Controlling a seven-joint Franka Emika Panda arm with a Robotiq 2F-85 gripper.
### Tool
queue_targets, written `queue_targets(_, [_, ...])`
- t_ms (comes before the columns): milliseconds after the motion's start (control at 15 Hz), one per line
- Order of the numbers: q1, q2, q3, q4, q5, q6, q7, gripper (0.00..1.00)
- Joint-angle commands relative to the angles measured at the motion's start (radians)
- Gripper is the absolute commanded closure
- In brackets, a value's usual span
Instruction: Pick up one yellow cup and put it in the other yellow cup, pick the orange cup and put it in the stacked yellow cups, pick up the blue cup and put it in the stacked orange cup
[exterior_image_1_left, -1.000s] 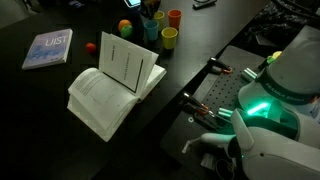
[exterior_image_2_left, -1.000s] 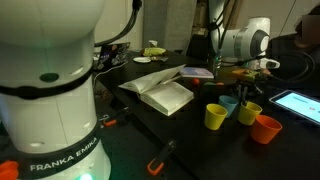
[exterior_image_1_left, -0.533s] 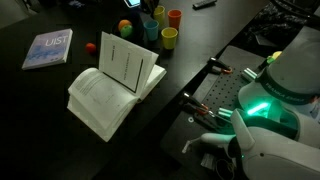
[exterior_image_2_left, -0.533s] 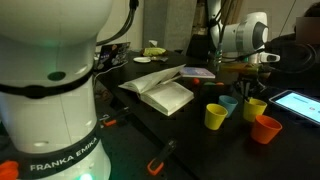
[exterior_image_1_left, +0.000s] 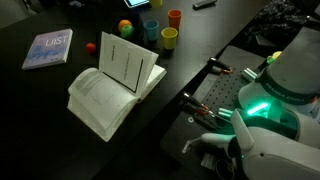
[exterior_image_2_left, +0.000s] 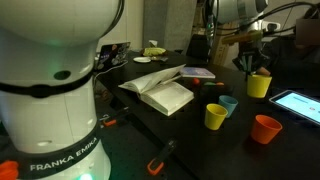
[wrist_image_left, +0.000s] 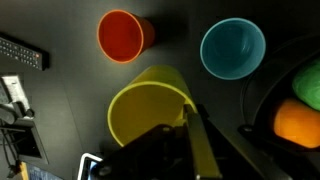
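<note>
The jaws are closed on the wall of the held yellow cup (wrist_image_left: 148, 100), pinching it near the rim. In the wrist view one finger appears to lie against the inside of the cup, though the tips are partly hidden. The cup hangs upright, mouth up, clear of the dark counter (exterior_image_2_left: 190, 135). In the wrist view the orange cup (wrist_image_left: 123, 35) and the blue cup (wrist_image_left: 232, 48) stand on the counter beyond it, apart from each other and both empty. The second yellow cup (exterior_image_2_left: 215, 117) is not in the wrist view. In an exterior view it stands on the counter, lower than the jaws and off to one side, just past the blue cup and near the open book (exterior_image_1_left: 112, 85). The step in hand looks to be carrying the held cup over to it. To do that well, travel high enough for the cup's base to pass over the blue cup's rim. Centre the base over the open mouth, keep the cup level, and lower it straight. Let go once it starts to nest, before the outer finger meets the lower rim.
</note>
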Motion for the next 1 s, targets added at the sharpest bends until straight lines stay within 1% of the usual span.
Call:
queue_targets(0, [-0.02,-0.146,0.039,-0.044,-0.017,-0.126,-0.011,0.97])
queue_targets(133, [-0.036,-0.211,0.061,-0.081,0.003,-0.162,-0.011,0.97])
queue_targets(467, [-0.066,-0.364,0.108,-0.265,0.018,-0.105,0.024,0.97])
queue_targets(667, [-0.075,-0.453,0.137,-0.379,0.037,-0.095,0.033,0.97])
queue_targets(800, [-0.08,-0.5,0.156,-0.455,0.045,-0.031,0.038,0.97])
queue_targets(933, [-0.086,-0.518,0.17,-0.519,0.049,0.044,0.051,0.97])
